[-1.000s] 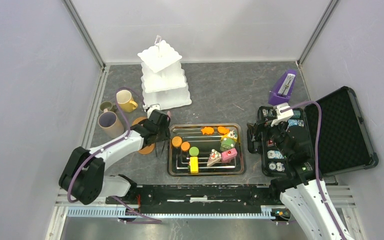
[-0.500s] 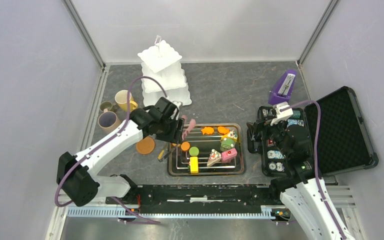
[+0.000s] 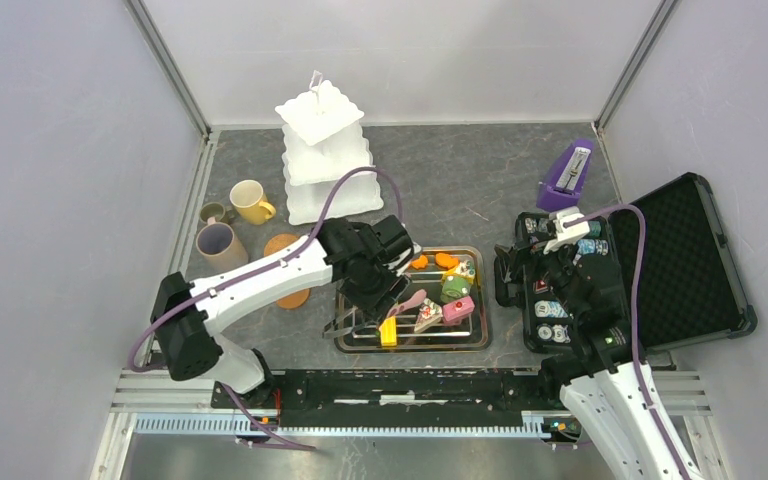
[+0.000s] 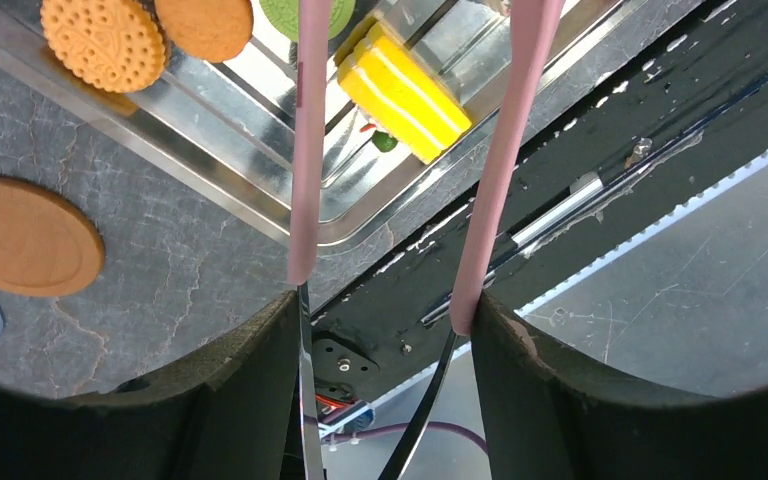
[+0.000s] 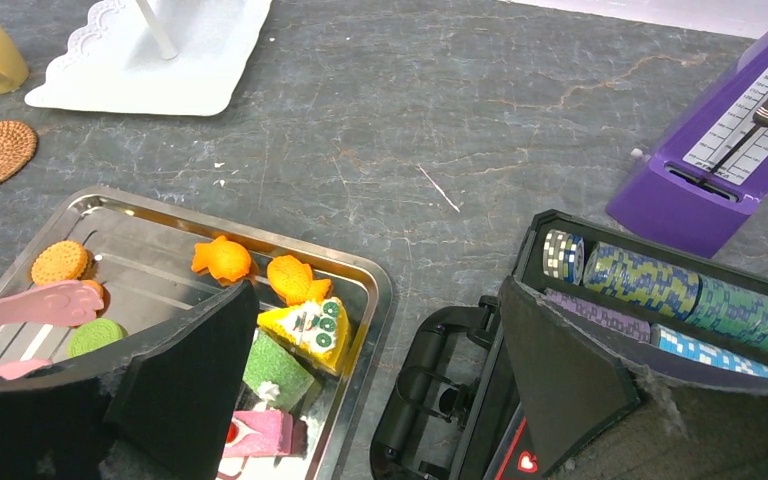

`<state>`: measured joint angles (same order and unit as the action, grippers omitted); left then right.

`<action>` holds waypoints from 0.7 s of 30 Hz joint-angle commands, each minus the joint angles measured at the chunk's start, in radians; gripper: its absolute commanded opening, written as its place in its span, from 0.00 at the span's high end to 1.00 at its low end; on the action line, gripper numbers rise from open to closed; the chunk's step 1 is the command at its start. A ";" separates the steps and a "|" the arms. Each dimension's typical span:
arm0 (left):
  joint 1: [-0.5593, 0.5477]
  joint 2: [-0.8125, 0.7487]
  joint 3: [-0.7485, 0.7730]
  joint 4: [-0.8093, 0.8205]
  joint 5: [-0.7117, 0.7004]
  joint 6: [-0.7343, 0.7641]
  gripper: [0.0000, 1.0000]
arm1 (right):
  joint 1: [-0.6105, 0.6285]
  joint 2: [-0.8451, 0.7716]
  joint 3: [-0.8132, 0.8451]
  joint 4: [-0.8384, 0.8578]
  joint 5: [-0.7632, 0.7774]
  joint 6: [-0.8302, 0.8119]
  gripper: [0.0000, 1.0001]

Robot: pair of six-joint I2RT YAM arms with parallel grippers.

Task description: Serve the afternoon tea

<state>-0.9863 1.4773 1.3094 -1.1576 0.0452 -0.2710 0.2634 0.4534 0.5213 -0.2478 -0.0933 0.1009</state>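
Observation:
My left gripper [image 3: 378,285] is part open around metal tongs with pink tips [image 3: 408,302] and holds them over the steel tray [image 3: 480,300]. In the left wrist view the two tong arms [image 4: 307,150] stand apart between my gripper's [image 4: 385,400] fingers, over the tray's near rim. A yellow cake [image 4: 405,90] and round orange biscuits [image 4: 103,42] lie beyond them. The right wrist view shows a yellow wedge cake [image 5: 305,330], a green cake [image 5: 275,370] and a pink cake [image 5: 260,435]. The white stand [image 3: 325,150] is at the back. My right gripper [image 5: 380,400] is open and empty.
A yellow mug [image 3: 250,202], a beige-lilac mug [image 3: 218,245] and a small green mug [image 3: 214,212] stand at the left. Two round coasters [image 3: 282,243] lie beside them. The open black chip case [image 3: 660,260] and the purple metronome [image 3: 567,172] are at the right.
My left arm has swung right from beside the coasters to over the tray, carrying the tongs. The right arm has not moved.

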 commanded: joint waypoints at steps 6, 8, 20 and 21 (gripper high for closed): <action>-0.051 0.061 0.066 0.021 0.022 -0.057 0.34 | -0.004 -0.024 0.003 -0.009 0.030 0.002 0.02; -0.068 0.066 0.060 0.033 0.022 -0.087 0.33 | -0.004 -0.025 -0.002 -0.007 0.030 0.002 0.02; -0.139 0.118 0.007 0.111 -0.021 -0.184 0.32 | -0.004 -0.025 -0.016 0.002 0.022 0.009 0.02; -0.143 0.124 0.005 0.116 -0.026 -0.186 0.32 | -0.004 -0.025 -0.017 0.004 0.022 0.009 0.02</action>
<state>-1.1088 1.5784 1.3190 -1.0843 0.0494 -0.4000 0.2634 0.4355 0.5079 -0.2676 -0.0780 0.1013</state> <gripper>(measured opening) 0.683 0.978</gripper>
